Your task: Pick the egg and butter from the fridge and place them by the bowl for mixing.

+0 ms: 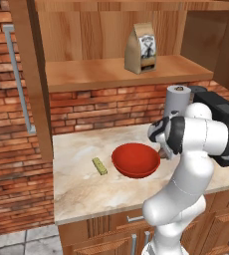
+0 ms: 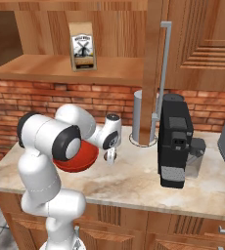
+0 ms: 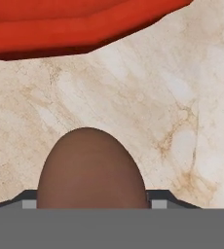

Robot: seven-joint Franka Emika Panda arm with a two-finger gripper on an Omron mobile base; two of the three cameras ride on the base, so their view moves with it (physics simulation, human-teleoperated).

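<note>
In the left base view the arm hides the lower part of the grey roll. In the right base view the arm covers most of the bowl. In the hand view the bowl is cut by the top edge, and the lower end of the egg is cut off at the bottom. Whether the egg is gripped or only lies between the jaws, I cannot tell.

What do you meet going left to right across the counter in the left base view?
Butter → bowl → grey canister at the back → black coffee machine. The arm's white links stand to the right of the bowl, where the gripper works low, so I leave the egg out of the order.
</note>
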